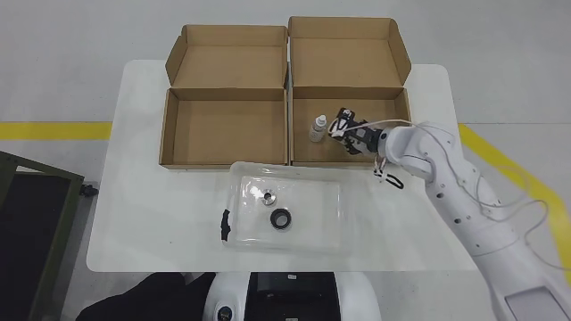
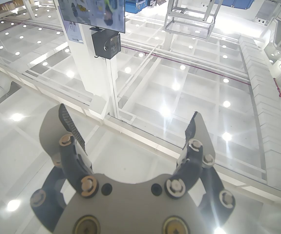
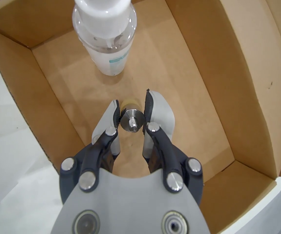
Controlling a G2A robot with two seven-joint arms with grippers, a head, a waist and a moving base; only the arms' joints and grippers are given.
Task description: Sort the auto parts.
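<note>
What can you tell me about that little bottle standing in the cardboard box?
The bottle has a clear plastic body, a stepped white cap and a teal-printed label. It stands upright on the floor of the cardboard box, near one side wall. Only the floor touches it; the right gripper, holding a metal part, hangs close by, apart.

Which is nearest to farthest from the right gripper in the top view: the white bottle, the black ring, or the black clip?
1. White bottle: in the right box, just beside the right gripper, which grips a metal part.
2. Black ring: in the clear tray, near its middle.
3. Black clip: on the tray's edge, the side away from the gripper.
</note>
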